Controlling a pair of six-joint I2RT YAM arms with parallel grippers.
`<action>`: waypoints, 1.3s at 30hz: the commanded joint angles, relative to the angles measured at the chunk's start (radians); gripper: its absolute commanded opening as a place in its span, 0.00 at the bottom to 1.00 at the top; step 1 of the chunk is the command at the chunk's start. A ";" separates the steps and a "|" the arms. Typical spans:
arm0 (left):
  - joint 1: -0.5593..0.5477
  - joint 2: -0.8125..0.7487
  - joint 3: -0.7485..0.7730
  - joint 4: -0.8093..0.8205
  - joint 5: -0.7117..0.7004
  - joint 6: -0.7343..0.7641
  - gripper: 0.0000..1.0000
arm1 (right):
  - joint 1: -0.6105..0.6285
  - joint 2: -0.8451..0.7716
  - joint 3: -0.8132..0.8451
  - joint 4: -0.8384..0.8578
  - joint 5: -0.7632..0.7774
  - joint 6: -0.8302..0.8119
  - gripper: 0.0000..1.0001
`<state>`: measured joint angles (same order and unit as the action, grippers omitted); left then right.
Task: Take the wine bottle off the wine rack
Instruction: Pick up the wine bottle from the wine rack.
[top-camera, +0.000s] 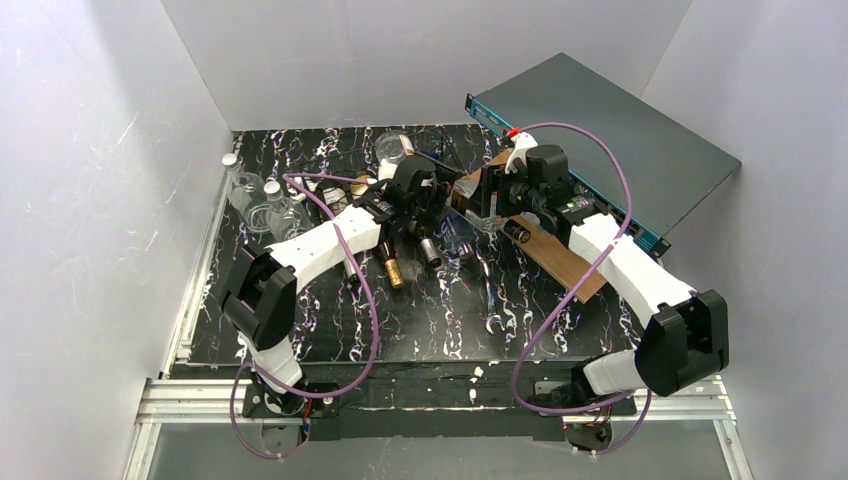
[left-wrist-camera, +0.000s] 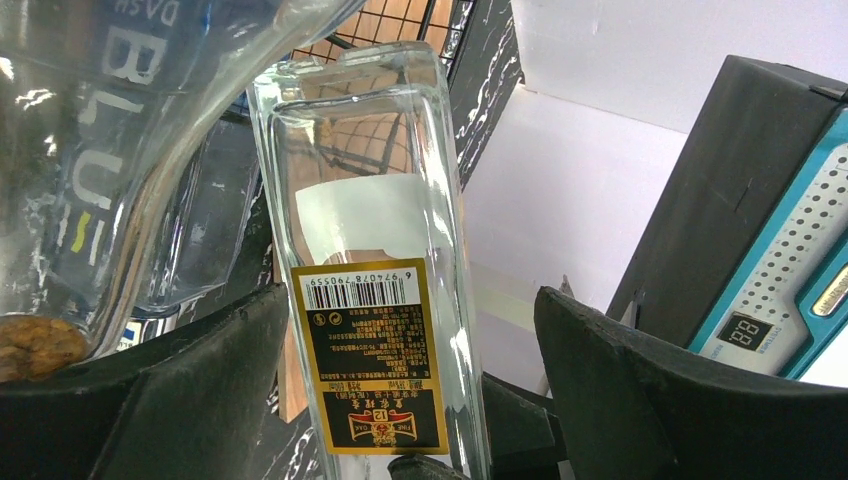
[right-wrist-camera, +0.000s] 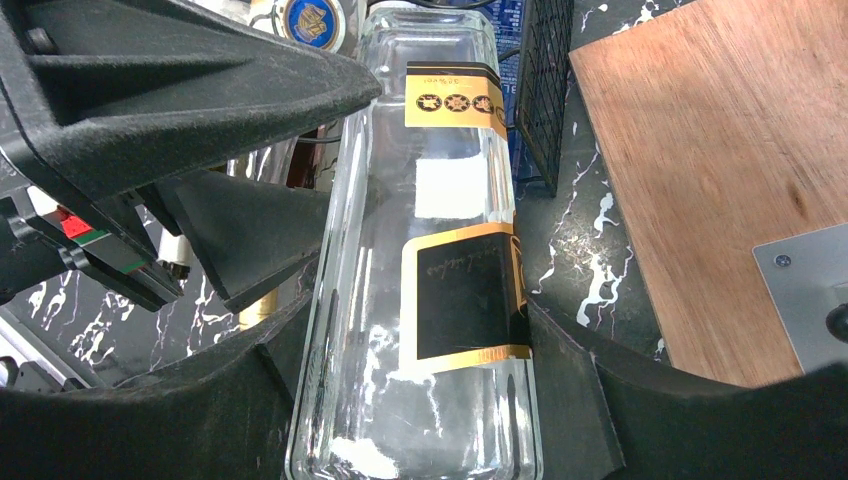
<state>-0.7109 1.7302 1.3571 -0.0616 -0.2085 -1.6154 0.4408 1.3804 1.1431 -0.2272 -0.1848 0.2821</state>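
Note:
The wine bottle (right-wrist-camera: 440, 210) is clear and square with black and gold labels. My right gripper (right-wrist-camera: 420, 330) is shut on its body, with both fingers pressed to the glass. In the left wrist view the same bottle (left-wrist-camera: 375, 300) stands between the fingers of my left gripper (left-wrist-camera: 412, 300), which is open with a gap on its right side. From above, both grippers, left (top-camera: 425, 195) and right (top-camera: 482, 200), meet at the bottle (top-camera: 462, 195) beside the black wire wine rack (top-camera: 420, 228). The rack's wire also shows in the left wrist view (left-wrist-camera: 440, 25) and the right wrist view (right-wrist-camera: 545, 90).
Other bottles (top-camera: 393, 268) lie in the rack, necks toward me. A clear bottle with blue lettering (left-wrist-camera: 100, 150) is close on my left gripper's left. A wooden board (top-camera: 550, 255) and a flat grey box with a teal edge (top-camera: 610, 140) lie at right. Clear jars (top-camera: 255, 195) stand at left.

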 joint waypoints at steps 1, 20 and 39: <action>-0.001 -0.003 0.027 -0.028 0.011 0.031 0.91 | 0.006 -0.071 0.083 0.084 0.004 -0.007 0.01; -0.014 0.011 0.033 -0.044 0.055 0.041 0.90 | 0.006 -0.079 0.113 0.039 -0.003 -0.004 0.01; -0.022 0.043 0.071 -0.041 0.125 0.090 0.85 | 0.006 -0.102 0.083 0.028 -0.011 -0.009 0.01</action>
<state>-0.7269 1.7576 1.3899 -0.0765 -0.1120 -1.5547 0.4416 1.3479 1.1728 -0.3153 -0.1749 0.2794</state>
